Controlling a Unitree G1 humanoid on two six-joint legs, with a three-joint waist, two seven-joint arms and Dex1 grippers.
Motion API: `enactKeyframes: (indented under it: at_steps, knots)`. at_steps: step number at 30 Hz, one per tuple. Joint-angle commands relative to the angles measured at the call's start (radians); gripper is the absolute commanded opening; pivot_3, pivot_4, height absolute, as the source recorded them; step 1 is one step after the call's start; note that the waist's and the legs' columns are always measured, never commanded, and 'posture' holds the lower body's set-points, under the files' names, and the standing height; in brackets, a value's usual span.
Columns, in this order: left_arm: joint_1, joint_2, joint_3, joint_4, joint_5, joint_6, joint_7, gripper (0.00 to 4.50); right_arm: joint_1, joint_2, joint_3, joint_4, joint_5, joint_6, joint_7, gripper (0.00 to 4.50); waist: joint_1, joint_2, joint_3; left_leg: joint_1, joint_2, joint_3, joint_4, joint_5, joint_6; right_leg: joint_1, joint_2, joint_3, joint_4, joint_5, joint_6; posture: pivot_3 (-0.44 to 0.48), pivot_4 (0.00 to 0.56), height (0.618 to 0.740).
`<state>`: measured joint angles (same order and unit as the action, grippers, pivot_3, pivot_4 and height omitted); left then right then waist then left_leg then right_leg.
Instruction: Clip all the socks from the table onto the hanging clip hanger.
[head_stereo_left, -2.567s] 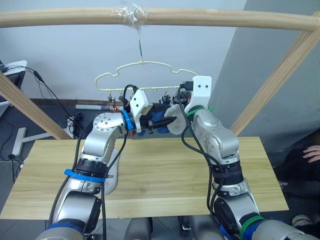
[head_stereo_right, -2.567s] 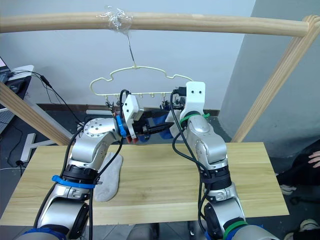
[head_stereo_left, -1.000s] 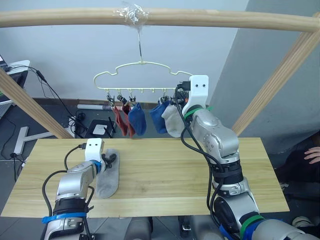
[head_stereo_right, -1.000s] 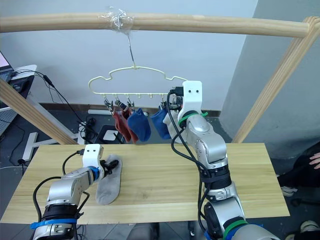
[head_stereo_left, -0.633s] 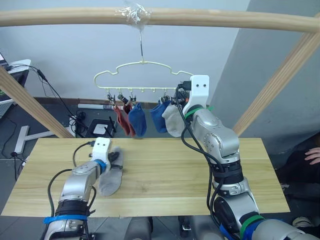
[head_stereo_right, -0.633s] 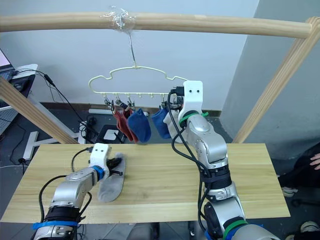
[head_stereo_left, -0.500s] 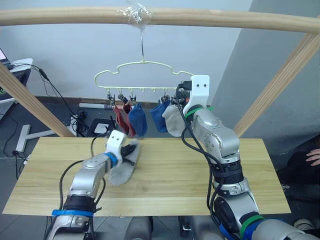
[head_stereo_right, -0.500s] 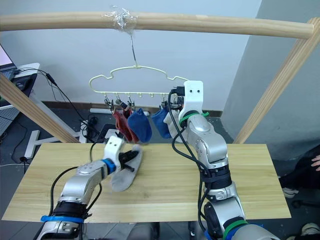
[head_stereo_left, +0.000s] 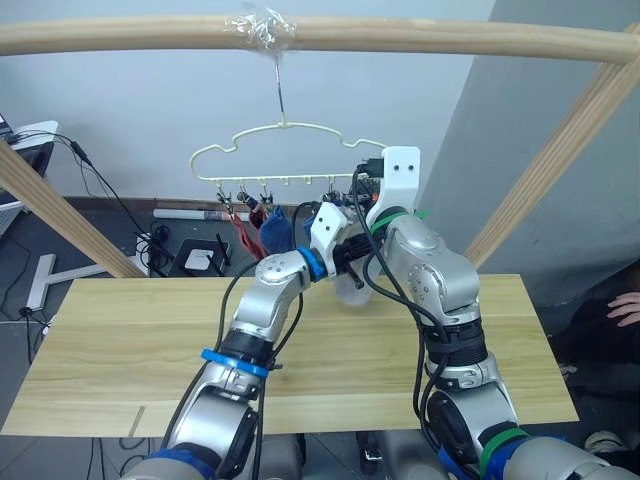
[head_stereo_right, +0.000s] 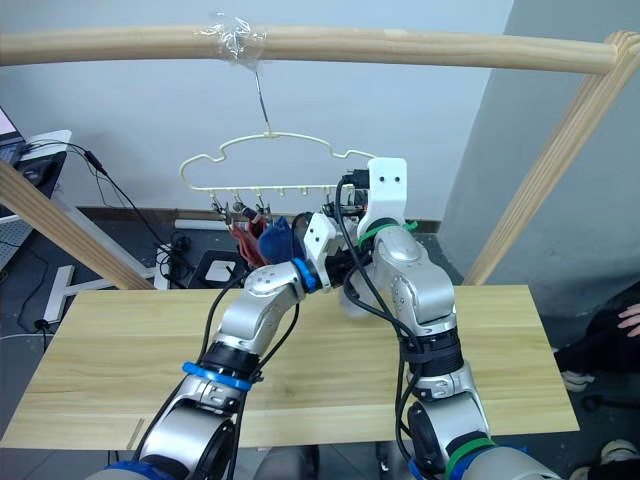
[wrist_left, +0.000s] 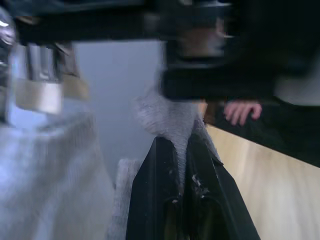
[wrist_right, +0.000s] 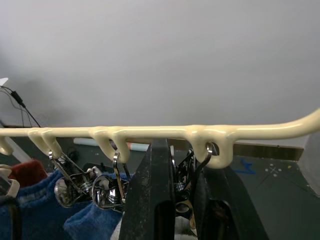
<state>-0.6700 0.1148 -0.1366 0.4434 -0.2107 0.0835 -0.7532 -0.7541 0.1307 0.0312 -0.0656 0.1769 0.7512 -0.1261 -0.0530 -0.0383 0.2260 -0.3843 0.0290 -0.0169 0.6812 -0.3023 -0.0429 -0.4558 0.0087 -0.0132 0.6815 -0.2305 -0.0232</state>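
In the left eye view the left gripper (head_stereo_left: 352, 258), which half a second ago was just lifting the last light grey sock off the table (head_stereo_left: 120, 340), is now raised to the right end of the clip hanger (head_stereo_left: 290, 150), and the wooden top it left carries no sock any more. The grey sock (head_stereo_left: 352, 288) hangs below the left arm's white wrist block, just beside the right gripper (head_stereo_left: 368, 190), which has stayed at the hanger's right end throughout. The rust red socks (head_stereo_left: 243, 240) and a blue sock (head_stereo_left: 277, 226) hang from clips toward the left, partly hidden by the raised arm. The right eye view tells the same: the hanger hangs by its hook from the wooden pole (head_stereo_right: 300, 42), both arms meet beneath its right half, and a pale bit of sock shows between them. In the left wrist view the two black fingers (wrist_left: 162, 190) are pressed nearly together on a fold of grey knit, whose cuff rises past their tips toward a dark blurred shape; a metal clip (wrist_left: 37, 80) shows above another pale grey sock. In the right wrist view the right fingers (wrist_right: 155, 200) rise to either side of the last clip (wrist_right: 187, 167) under the yellow wire with a narrow gap between them; whether they squeeze that clip I cannot tell. My judgement: this is the final sock, and what remains is feeding its cuff into that clip.
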Motion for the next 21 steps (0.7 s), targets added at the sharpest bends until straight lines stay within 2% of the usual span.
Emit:
enactKeyframes:
  at_steps: [1,11,21]
  knots:
    - [-0.028,-0.005,0.021,0.065,0.037,-0.125,0.034,0.00,-0.031,0.033,0.008,-0.048,-0.002,-0.021,-0.005,0.08,-0.002,0.000,0.000,0.000,0.000,0.000,0.000,0.000,0.000,0.000,0.000,0.000,0.000,0.000,0.000,-0.089,0.198,0.701]
    - [-0.029,0.040,0.034,0.140,0.104,-0.337,0.058,0.00,-0.029,0.024,0.006,-0.051,-0.004,-0.024,-0.007,0.08,-0.002,0.000,0.000,-0.001,-0.001,0.000,0.000,0.000,0.000,0.000,-0.001,0.000,-0.001,0.000,0.000,-0.095,0.200,0.701]
    - [-0.052,0.052,0.008,0.205,0.172,-0.421,0.055,0.00,-0.025,0.028,0.003,-0.062,0.000,-0.021,-0.009,0.08,-0.003,0.000,0.000,-0.001,-0.001,0.000,0.000,0.000,0.000,0.000,-0.001,-0.001,0.000,0.000,0.000,-0.108,0.196,0.701]
